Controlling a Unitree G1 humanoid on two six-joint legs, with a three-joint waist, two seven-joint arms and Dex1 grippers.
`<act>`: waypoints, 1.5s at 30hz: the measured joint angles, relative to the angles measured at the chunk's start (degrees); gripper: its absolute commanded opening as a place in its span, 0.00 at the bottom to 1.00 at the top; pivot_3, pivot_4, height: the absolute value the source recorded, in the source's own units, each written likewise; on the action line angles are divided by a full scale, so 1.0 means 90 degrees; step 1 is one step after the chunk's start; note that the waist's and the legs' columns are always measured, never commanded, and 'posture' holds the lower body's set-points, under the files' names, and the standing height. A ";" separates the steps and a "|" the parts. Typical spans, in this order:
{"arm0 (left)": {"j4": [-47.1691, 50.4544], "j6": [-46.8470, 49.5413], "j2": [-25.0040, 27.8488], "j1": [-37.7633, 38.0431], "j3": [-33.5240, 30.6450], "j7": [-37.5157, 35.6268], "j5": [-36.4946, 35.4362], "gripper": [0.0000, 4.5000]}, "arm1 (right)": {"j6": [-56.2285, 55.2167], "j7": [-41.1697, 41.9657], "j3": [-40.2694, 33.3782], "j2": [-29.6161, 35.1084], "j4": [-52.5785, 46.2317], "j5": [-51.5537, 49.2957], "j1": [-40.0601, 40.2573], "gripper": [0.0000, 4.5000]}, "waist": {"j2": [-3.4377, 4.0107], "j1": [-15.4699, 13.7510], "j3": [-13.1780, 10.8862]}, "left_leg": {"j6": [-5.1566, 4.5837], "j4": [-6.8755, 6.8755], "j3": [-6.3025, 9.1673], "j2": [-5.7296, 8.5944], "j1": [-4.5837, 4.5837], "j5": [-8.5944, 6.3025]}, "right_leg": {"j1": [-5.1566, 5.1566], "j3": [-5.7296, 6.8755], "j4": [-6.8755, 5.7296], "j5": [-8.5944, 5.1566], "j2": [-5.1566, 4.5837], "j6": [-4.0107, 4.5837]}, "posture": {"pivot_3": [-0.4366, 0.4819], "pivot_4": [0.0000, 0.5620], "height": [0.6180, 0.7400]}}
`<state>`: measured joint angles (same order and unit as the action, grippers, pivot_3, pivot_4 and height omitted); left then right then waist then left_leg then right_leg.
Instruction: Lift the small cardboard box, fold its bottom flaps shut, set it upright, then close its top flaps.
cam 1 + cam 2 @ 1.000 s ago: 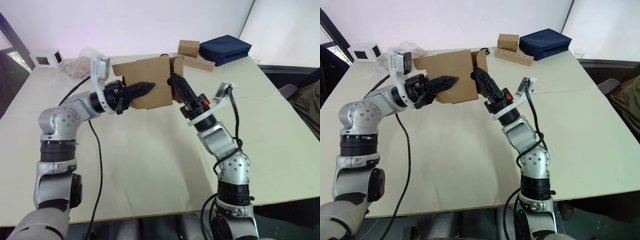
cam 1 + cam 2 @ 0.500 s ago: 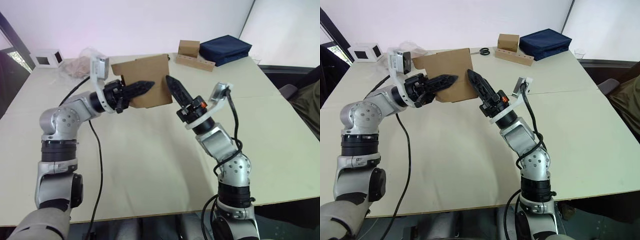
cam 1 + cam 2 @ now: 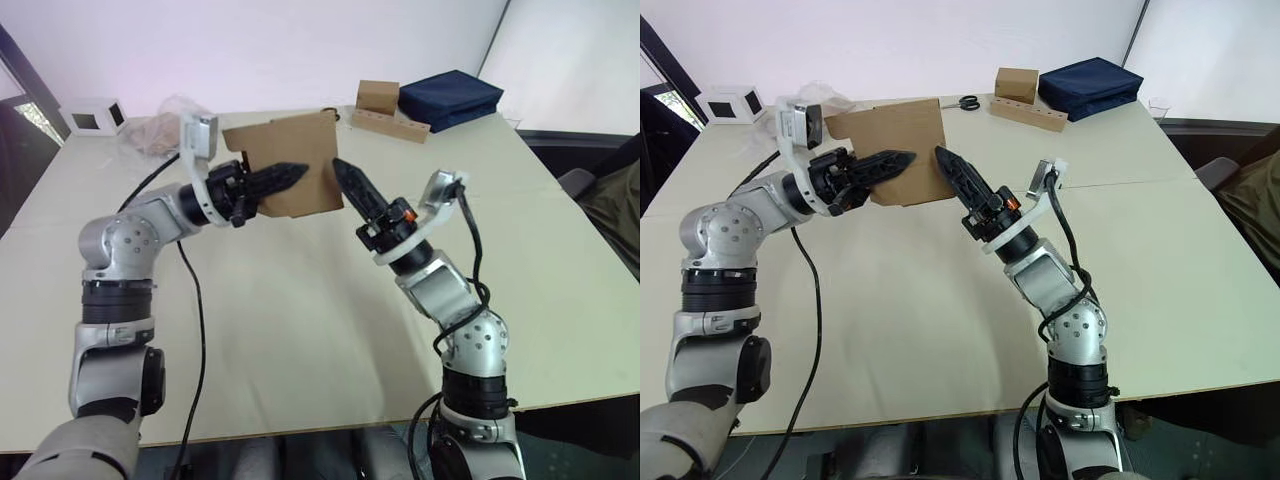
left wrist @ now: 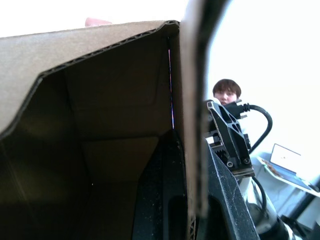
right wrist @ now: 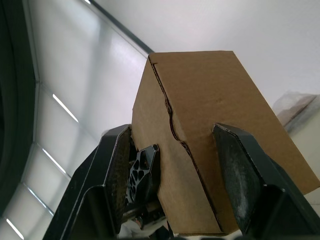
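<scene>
Above the table, just left of centre, our left gripper pinches a wall of the small cardboard box, holding it aloft so the flaps are reachable. Our right gripper, fingers spread narrowly, points at its right end.

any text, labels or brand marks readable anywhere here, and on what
None can be read.
small cardboard box, held off the table by the left end effector: plain, unprinted.
White box with dark window: no legible marks.
Smaller brown box and navy bag: no print visible.
</scene>
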<state>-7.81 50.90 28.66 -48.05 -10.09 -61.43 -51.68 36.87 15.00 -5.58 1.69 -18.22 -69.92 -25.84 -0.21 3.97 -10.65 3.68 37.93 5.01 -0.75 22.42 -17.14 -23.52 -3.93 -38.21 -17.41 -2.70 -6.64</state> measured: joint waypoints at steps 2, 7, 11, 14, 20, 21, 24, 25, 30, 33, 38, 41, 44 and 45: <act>0.0011 0.0064 0.0080 -0.0002 0.0001 -0.0071 -0.0014 0.00 | 0.0167 0.0030 -0.0058 0.0255 -0.0066 -0.0159 0.0000 0.60 | 0.0000 0.0000 0.0000 | -0.0001 0.0000 0.0000 0.0000 0.0000 -0.0001 | 0.0000 0.0000 0.0000 0.0000 0.0000 0.0000 | 0.48 0.27 1.00; 0.0009 0.0268 0.0203 -0.0038 0.0000 -0.0143 -0.0103 0.00 | 0.0283 0.0043 -0.0404 0.0683 -0.0093 -0.0543 -0.0001 0.60 | 0.0000 -0.0006 0.0000 | -0.0009 0.0000 -0.0001 0.0000 0.0000 -0.0005 | 0.0002 0.0000 0.0001 0.0000 -0.0001 0.0000 | 0.48 0.27 1.00; 0.0010 0.0292 0.0206 -0.0155 -0.0004 -0.0171 -0.0159 0.00 | 0.0074 -0.0058 -0.0744 0.0725 -0.0037 -0.0624 -0.0064 0.43 | 0.0000 -0.0002 0.0000 | -0.0010 0.0000 -0.0001 0.0000 0.0000 -0.0006 | 0.0001 0.0000 0.0001 0.0000 0.0000 0.0000 | 0.48 0.27 1.00; 0.0012 0.0314 0.0109 -0.0162 -0.0006 -0.0142 -0.0189 0.00 | -0.0067 -0.0066 -0.0721 0.0687 0.0006 -0.0490 -0.0111 0.13 | 0.0000 0.0001 0.0000 | -0.0008 0.0000 -0.0001 0.0000 0.0000 -0.0004 | 0.0000 0.0000 0.0001 0.0000 0.0001 0.0000 | 0.48 0.27 1.00; 0.0173 0.0432 -0.0010 -0.0161 -0.0003 -0.0058 -0.0315 0.00 | -0.0206 -0.0053 -0.0340 0.0568 0.0020 0.0022 -0.0138 0.01 | 0.0000 0.0001 0.0000 | -0.0002 -0.0001 -0.0001 0.0000 0.0000 -0.0001 | 0.0000 0.0000 0.0000 0.0000 0.0001 0.0000 | 0.48 0.27 1.00; 0.0180 0.0442 -0.0018 -0.0161 0.0003 -0.0053 -0.0322 0.00 | -0.0206 -0.0044 -0.0259 0.0554 0.0020 0.0093 -0.0145 0.01 | 0.0000 0.0002 0.0000 | -0.0001 0.0000 -0.0001 0.0000 0.0000 0.0000 | 0.0000 0.0000 0.0000 0.0000 0.0001 0.0000 | 0.48 0.27 1.00; 0.0191 0.0496 -0.0016 -0.0160 0.0002 -0.0047 -0.0340 0.00 | -0.0202 0.0019 -0.0133 0.0563 0.0019 0.0234 -0.0146 0.01 | 0.0000 -0.0013 0.0000 | 0.0000 0.0000 -0.0001 0.0001 0.0000 0.0000 | 0.0002 0.0000 0.0001 0.0000 -0.0002 0.0000 | 0.48 0.27 1.00; 0.0191 0.0509 -0.0016 -0.0160 0.0003 -0.0048 -0.0341 0.00 | -0.0198 0.0040 -0.0123 0.0576 0.0019 0.0253 -0.0145 0.01 | 0.0000 -0.0012 0.0000 | 0.0000 0.0001 -0.0001 0.0001 0.0000 0.0000 | 0.0002 0.0000 0.0001 0.0000 -0.0002 0.0000 | 0.48 0.27 1.00; 0.0194 0.0548 -0.0016 -0.0146 0.0025 -0.0085 -0.0341 0.00 | -0.0066 0.0227 -0.0096 0.0772 -0.0028 0.0379 -0.0138 0.01 | 0.0000 0.0000 0.0000 | 0.0000 0.0000 -0.0001 0.0001 0.0000 0.0000 | 0.0001 0.0000 0.0001 0.0000 0.0000 0.0000 | 0.48 0.27 1.00; 0.0194 0.0558 -0.0016 -0.0105 0.0035 -0.0108 -0.0338 0.00 | -0.0019 0.0265 -0.0067 0.0836 -0.0071 0.0445 -0.0120 0.01 | 0.0000 0.0000 0.0000 | -0.0001 0.0000 -0.0001 0.0000 0.0000 -0.0001 | 0.0001 0.0000 0.0001 0.0000 0.0000 0.0000 | 0.48 0.27 1.00; 0.0305 0.0484 0.0169 -0.0100 0.0305 -0.0117 -0.0040 0.00 | 0.0071 0.0235 -0.0061 0.1061 -0.0285 0.0556 0.0117 0.01 | 0.0000 -0.0022 0.0000 | -0.0002 0.0000 0.0000 0.0001 0.0000 -0.0001 | 0.0003 0.0000 0.0003 0.0000 -0.0002 0.0000 | 0.48 0.27 1.00; 0.0684 0.0367 0.0556 -0.0099 0.0884 -0.0096 0.0539 0.00 | 0.0448 0.0256 -0.0169 0.1733 -0.0519 0.0483 0.0515 0.01 | 0.0000 -0.0037 -0.0001 | -0.0003 0.0000 -0.0003 0.0006 0.0001 -0.0002 | 0.0005 -0.0001 0.0006 0.0000 -0.0009 0.0000 | 0.48 0.27 1.00; 0.1172 0.0211 0.1011 -0.0154 0.1513 -0.0104 0.1132 0.00 | 0.0835 0.0516 -0.0441 0.2775 -0.0862 0.0365 0.0851 0.01 | 0.0002 -0.0058 -0.0002 | -0.0019 0.0000 -0.0001 0.0005 0.0001 -0.0011 | 0.0005 -0.0001 0.0007 0.0000 -0.0005 0.0000 | 0.48 0.27 1.00; 0.1278 0.0198 0.1247 -0.0219 0.1755 -0.0129 0.1368 0.00 | 0.1006 0.0683 -0.0538 0.3248 -0.0982 0.0357 0.1001 0.01 | 0.0001 -0.0078 -0.0004 | -0.0021 -0.0003 -0.0002 0.0005 0.0001 -0.0012 | 0.0006 -0.0001 0.0012 0.0000 -0.0002 -0.0001 | 0.48 0.27 1.00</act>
<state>3.69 52.68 39.88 -50.02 5.71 -62.58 -39.38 45.92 21.14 -10.42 30.92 -27.06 -66.71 -16.83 -0.19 3.27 -10.69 3.49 37.90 4.99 -0.71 22.43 -17.24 -23.47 -3.94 -38.09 -17.41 -2.72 -6.65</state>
